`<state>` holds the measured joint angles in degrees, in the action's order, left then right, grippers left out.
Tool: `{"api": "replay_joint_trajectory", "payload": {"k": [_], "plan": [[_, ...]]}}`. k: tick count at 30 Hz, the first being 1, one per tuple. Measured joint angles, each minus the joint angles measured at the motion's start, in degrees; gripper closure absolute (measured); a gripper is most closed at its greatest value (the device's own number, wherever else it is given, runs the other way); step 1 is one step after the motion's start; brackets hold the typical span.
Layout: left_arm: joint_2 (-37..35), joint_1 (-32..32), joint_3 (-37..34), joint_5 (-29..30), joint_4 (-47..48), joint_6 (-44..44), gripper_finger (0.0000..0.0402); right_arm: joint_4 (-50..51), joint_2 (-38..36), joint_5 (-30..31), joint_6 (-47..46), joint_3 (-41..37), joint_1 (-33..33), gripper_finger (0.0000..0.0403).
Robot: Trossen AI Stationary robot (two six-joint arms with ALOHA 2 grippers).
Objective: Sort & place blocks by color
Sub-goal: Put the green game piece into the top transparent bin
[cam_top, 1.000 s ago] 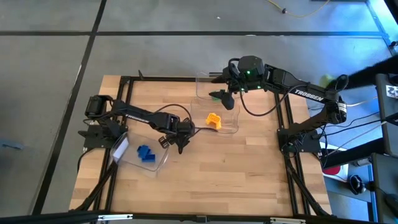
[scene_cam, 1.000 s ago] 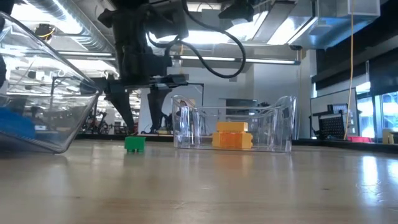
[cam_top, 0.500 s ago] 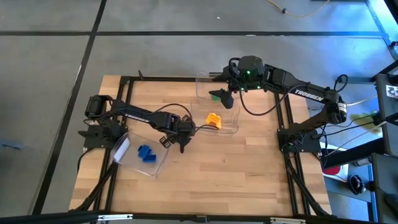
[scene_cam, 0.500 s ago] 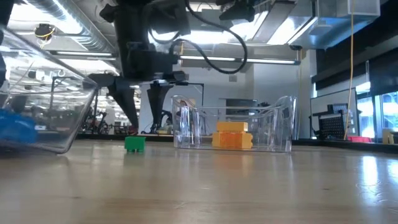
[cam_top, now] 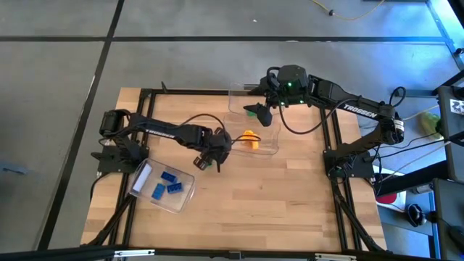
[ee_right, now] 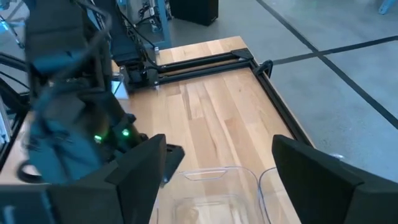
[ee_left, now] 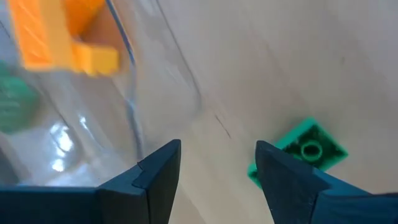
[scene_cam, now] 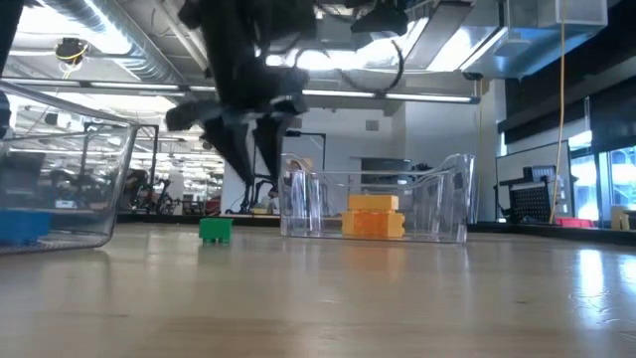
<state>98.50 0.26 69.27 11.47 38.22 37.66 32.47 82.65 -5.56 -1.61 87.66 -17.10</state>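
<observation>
Blue blocks (cam_top: 167, 186) now lie spread flat in the clear bin (cam_top: 143, 174) at the table's left-front; earlier the bin was tipped and they were bunched. Yellow-orange blocks (scene_cam: 373, 216) sit stacked in the middle bin (scene_cam: 442, 199). One green block (ee_left: 305, 151) with a round stud is loose on the wood beside that bin. Left gripper (cam_top: 220, 151) has shifted toward the middle bin, fingers apart, empty. Right gripper (cam_top: 260, 112) hovers over the far bin (cam_top: 235, 98), fingers wide, empty. "TROSSEN" reads on the right arm.

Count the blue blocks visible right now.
3. All three blue blocks lie in the clear bin at the table's front left in the high view: one toward the back, one left, one right. Others may be hidden.
</observation>
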Motion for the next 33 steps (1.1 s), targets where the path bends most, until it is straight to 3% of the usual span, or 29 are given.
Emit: {"api": "replay_joint_trajectory", "payload": {"k": [9,15,27,33], "plan": [[0.0,-1.3,-5.9,0.4,-1.2,-0.1,0.0215,0.0,0.0,0.0,-1.6,0.0,0.0,0.0107],[0.0,-2.6,-6.2,-4.8,-1.5,0.8,0.0215,0.0,0.0,0.0,-2.8,0.0,0.0,0.0107],[0.0,-2.9,-6.3,-7.2,2.0,10.6,0.0215,0.1,0.0,0.0,-5.3,0.0,0.1,0.0107],[0.0,-1.5,-6.3,-8.2,-0.8,10.7,0.0215,0.1,0.0,0.0,-6.0,0.0,0.2,0.0107]]}}
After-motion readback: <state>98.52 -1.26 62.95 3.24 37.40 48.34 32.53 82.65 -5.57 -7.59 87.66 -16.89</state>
